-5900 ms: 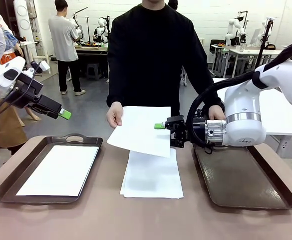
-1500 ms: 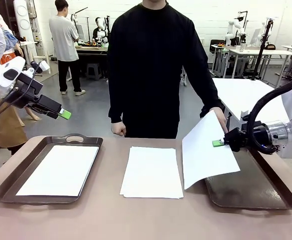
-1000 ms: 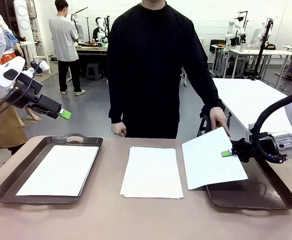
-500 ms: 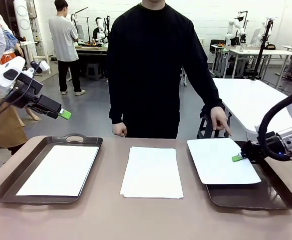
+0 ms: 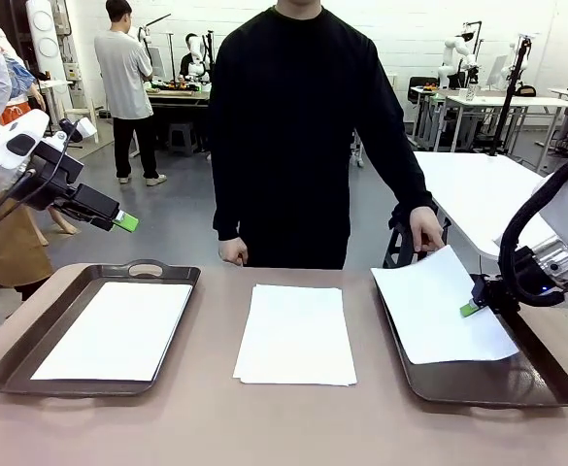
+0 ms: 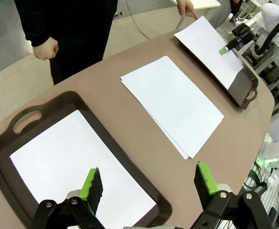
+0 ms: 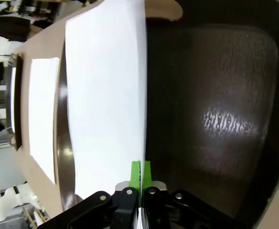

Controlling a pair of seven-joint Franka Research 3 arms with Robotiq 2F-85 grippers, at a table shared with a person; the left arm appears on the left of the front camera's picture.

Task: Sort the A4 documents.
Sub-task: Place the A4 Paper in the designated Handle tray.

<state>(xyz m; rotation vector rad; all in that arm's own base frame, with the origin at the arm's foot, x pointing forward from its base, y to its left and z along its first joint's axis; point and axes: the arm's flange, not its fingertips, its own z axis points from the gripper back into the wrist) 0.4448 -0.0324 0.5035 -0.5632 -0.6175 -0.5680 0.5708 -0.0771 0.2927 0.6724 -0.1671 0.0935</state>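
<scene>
One white A4 document [image 5: 437, 309] hangs low over the right dark brown tray [image 5: 487, 392], its near edge still raised off the tray floor. My right gripper [image 5: 469, 310] is shut on that sheet's right edge; in the right wrist view its green pads [image 7: 136, 172] pinch the paper edge [image 7: 106, 95] above the tray floor [image 7: 215, 95]. The person's hand [image 5: 425, 231] touches the sheet's far corner. A stack of A4 documents [image 5: 296, 333] lies at the table's middle. Another sheet [image 5: 116, 328] lies flat in the left tray [image 5: 146, 268]. My left gripper [image 6: 149, 181] hovers open high above the left tray.
The person in black stands at the far edge, the other hand [image 5: 231, 251] fisted near the table. A white table [image 5: 478, 189] stands behind on the right. Bare brown tabletop [image 5: 216, 417] shows along the near edge and between trays and stack.
My right gripper carried the sheet rightward and down, from hanging tilted beside the right tray to lying over it. One of the person's hands let go of it and dropped to their side. The left arm stayed still.
</scene>
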